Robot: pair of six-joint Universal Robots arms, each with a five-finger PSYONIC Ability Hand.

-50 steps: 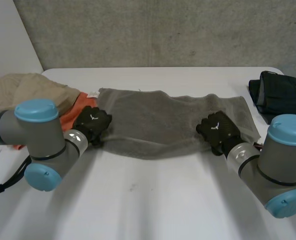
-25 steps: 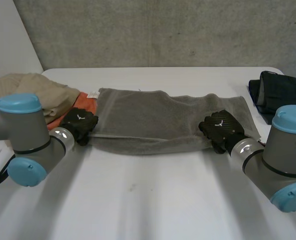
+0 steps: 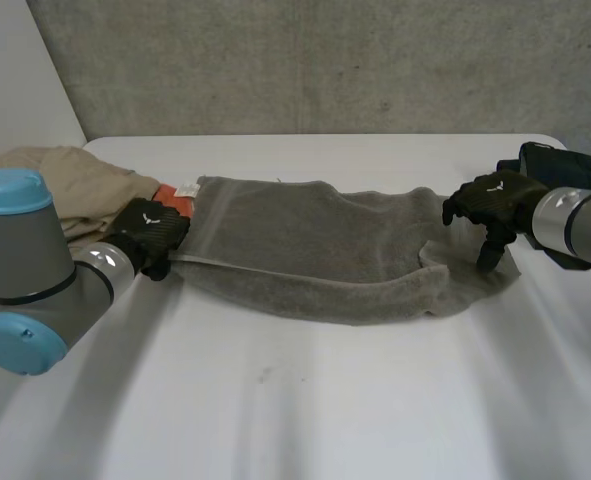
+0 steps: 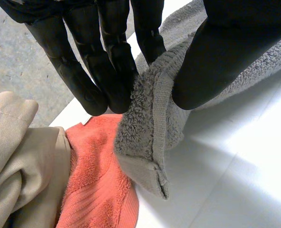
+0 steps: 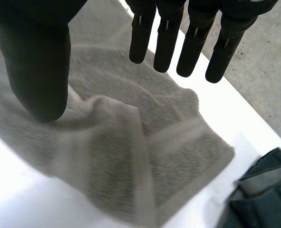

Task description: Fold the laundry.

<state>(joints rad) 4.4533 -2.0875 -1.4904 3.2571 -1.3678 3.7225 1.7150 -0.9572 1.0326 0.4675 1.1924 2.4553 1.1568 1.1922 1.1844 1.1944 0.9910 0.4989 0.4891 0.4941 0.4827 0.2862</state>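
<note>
A grey towel (image 3: 315, 255) lies stretched across the middle of the white table (image 3: 305, 400). My left hand (image 3: 150, 235) is at the towel's near left corner. In the left wrist view this hand (image 4: 88, 76) is shut on the corner, pinching the towel's hem (image 4: 152, 128) between thumb and straight fingers. My right hand (image 3: 490, 205) hovers just above the towel's right end. It (image 5: 35, 61) is open, its fingers straight and apart from the thumb. The rumpled right end of the towel (image 5: 130, 152) lies loose under its palm.
A beige garment (image 3: 65, 180) and an orange towel (image 3: 175, 205) lie beside my left hand, the orange towel (image 4: 97, 185) just under the held corner. A dark folded garment (image 3: 565, 175) sits at the table's right edge, close behind my right hand.
My left hand closed on the towel's left corner and drew it leftward. My right hand let go of the right end, opened and moved up and to the right; that end dropped in a rumple.
</note>
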